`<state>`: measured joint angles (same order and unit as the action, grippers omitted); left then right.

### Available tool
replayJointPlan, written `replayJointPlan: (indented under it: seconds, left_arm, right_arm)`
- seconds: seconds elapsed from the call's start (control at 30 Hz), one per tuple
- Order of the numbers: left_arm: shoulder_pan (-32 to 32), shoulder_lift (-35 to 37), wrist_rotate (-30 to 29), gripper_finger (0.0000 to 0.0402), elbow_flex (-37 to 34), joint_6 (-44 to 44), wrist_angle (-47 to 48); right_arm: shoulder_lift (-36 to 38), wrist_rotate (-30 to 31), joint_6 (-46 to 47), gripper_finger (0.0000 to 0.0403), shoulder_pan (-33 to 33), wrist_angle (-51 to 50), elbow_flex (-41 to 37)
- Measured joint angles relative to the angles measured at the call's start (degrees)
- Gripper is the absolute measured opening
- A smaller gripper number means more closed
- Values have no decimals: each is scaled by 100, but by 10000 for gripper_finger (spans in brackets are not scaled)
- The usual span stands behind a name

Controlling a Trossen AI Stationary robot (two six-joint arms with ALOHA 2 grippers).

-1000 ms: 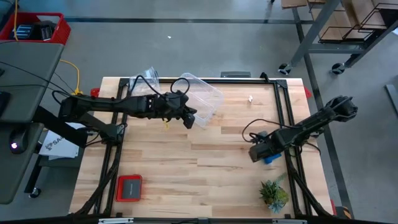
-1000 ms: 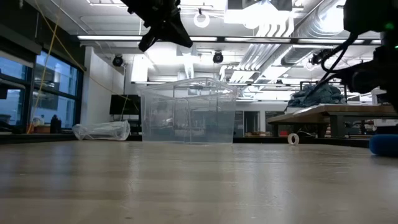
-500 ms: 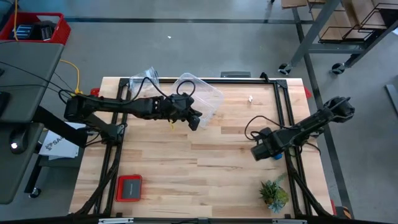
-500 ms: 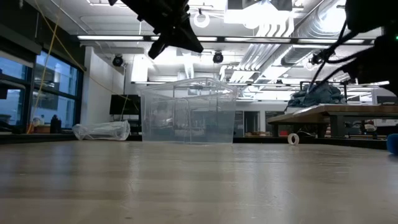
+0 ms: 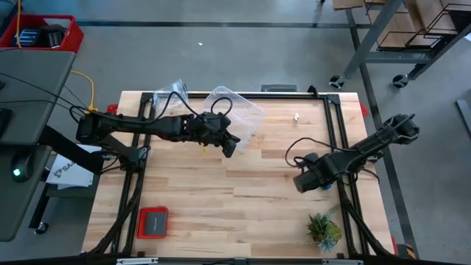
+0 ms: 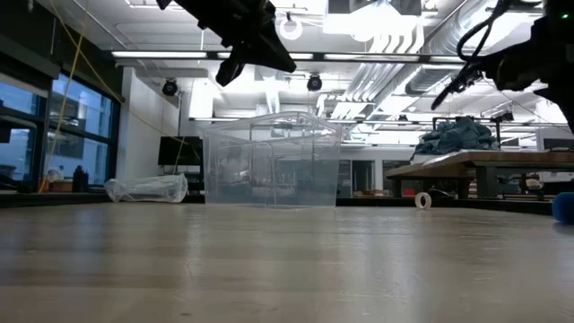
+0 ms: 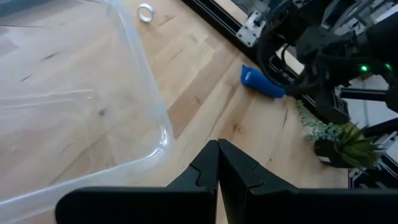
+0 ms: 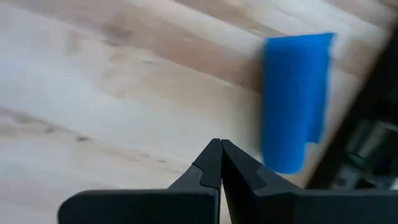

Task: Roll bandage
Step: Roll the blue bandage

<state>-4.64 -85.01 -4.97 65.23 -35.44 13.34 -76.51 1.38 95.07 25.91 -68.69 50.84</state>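
The bandage is a short bright blue roll lying on its side on the table near the right frame rail; it shows in the right wrist view (image 8: 293, 102), the left wrist view (image 7: 262, 83) and at the low view's right edge (image 6: 565, 206). My right gripper (image 8: 217, 144) is shut and empty, just beside the bandage and above the table (image 5: 302, 180). My left gripper (image 7: 217, 146) is shut and empty, raised over the near rim of the clear plastic tub (image 5: 239, 118), at the table's far middle (image 5: 229, 146).
The clear tub (image 6: 272, 160) stands at the far middle, with a crumpled clear bag (image 5: 175, 90) left of it. A small white ring (image 5: 296, 116) lies at the far right. A red and black case (image 5: 153, 222) sits near left, and a small plant (image 5: 324, 230) near right.
My left gripper has gone a little toward the table's right edge, staying raised by the tub's near rim. The bandage has shifted slightly toward the table's right edge. My right gripper stays beside it and has shifted only a little.
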Motion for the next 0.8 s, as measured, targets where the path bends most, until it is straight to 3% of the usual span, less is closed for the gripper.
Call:
replayJointPlan:
  seconds: [0.2,0.4,0.53,0.67,0.8]
  left_arm:
    - [-24,0,9,0,0,39,11]
    - [-22,0,184,0,0,320,10]
    - [-22,0,186,0,0,450,9]
    - [-28,2,188,0,0,518,26]
    - [-34,2,186,0,0,563,26]
  right_arm:
    - [0,10,-767,16,-98,412,-1]
    - [-28,175,-1090,66,-67,412,-3]
    - [-163,798,-316,103,107,676,-12]
    - [-227,744,168,121,197,1102,-12]
    - [-225,530,-91,122,264,1726,4]
